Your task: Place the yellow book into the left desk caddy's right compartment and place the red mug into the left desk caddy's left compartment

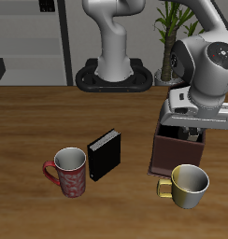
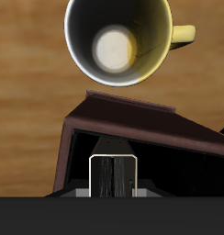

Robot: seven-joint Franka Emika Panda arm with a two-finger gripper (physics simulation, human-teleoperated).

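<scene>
The left desk caddy (image 1: pixel 172 154) is a dark maroon-brown box beside the white and yellow mug; its wall also shows in the wrist view (image 2: pixel 132 119). My gripper (image 1: pixel 185 129) hangs low over the caddy's open top. In the wrist view the gripper (image 2: pixel 114 191) is shut on the yellow book (image 2: pixel 114 174), seen end-on with a pale cover and striped page edges, down inside the caddy. I cannot tell which compartment. The book is hidden in the exterior view. The red mug (image 1: pixel 69 172) stands upright on the table, well away from the caddy, with its handle pointing away from the black book.
A black book (image 1: pixel 104 154) stands on edge between the red mug and the caddy. A white and yellow mug (image 1: pixel 188 184) stands just in front of the caddy, near the table's front edge; it also shows in the wrist view (image 2: pixel 118 41).
</scene>
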